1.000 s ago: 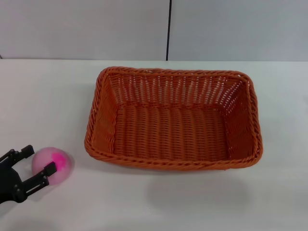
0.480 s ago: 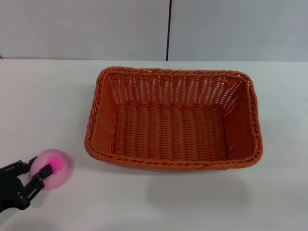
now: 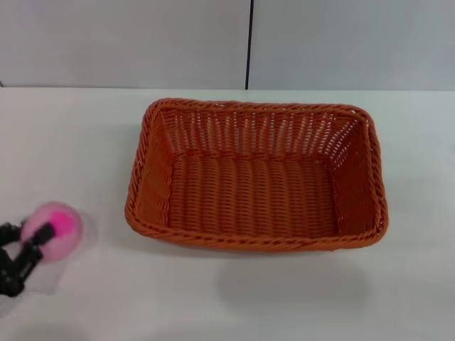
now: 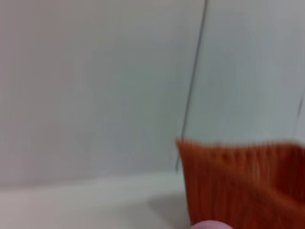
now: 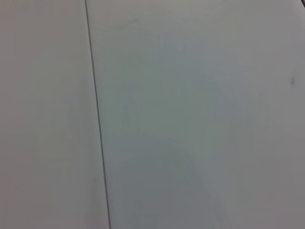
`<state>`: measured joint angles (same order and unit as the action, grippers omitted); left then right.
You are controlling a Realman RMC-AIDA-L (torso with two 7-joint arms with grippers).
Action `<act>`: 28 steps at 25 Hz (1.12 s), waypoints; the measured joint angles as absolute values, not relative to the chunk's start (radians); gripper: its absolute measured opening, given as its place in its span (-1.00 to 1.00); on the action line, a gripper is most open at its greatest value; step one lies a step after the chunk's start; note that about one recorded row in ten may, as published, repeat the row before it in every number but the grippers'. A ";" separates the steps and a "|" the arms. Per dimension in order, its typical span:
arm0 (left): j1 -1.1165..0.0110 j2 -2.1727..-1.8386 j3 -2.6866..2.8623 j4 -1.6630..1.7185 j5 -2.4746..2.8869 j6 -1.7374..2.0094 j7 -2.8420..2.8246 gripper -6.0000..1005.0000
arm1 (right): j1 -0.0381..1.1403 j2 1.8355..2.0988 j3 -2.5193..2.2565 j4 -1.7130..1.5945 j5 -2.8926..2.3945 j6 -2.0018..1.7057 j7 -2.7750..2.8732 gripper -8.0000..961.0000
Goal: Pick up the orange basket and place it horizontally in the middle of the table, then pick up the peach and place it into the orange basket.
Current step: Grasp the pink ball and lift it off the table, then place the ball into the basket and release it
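Burnt-orange wicker makes up the large rectangular orange basket [image 3: 256, 175], which has flared open-weave sides and a braided rim. It sits open side up in the middle of the plain white table [image 3: 398, 284], its long sides parallel to the table's front edge, and nothing lies inside it.

The small round pale-pink peach [image 3: 52, 222], marked with a bright magenta blotch, is near the front left corner of the table, well apart from the basket's left end. The left gripper [image 3: 28, 245], black, reaches in from the left edge and has its fingers [image 3: 39, 238] pinched on the peach, one on each side. From the head view it cannot be told whether the fruit touches the table or is slightly raised.

The left wrist view shows one orange corner of the basket [image 4: 243, 183] against a pale wall, with a sliver of pink peach [image 4: 212, 224] at the frame's edge.

The right gripper appears in no view; the right wrist view shows only a pale wall with a thin dark seam [image 5: 97, 124].

No brand, label or readable writing shows on any of these things.
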<state>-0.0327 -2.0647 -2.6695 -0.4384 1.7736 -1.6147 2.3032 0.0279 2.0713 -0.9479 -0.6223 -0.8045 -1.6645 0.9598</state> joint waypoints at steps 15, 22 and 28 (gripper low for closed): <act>-0.248 -2.068 -2.758 -0.320 1.746 -1.854 2.295 -0.67 | 0.028 2.074 -0.935 -0.573 -0.793 -1.730 0.962 0.14; -0.389 -2.074 -2.697 -0.157 1.748 -1.724 2.399 -0.79 | 0.031 2.076 -0.818 -0.479 -0.792 -1.769 0.958 0.14; -0.460 -2.077 -2.663 -0.042 1.744 -1.600 2.515 -0.85 | 0.030 2.073 -0.685 -0.377 -0.796 -1.791 0.961 0.14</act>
<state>-0.4601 -2.0769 -2.6629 -0.0417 1.7441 -1.6003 2.5149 0.0302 2.0729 -0.6853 -0.3770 -0.7963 -1.7906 0.9610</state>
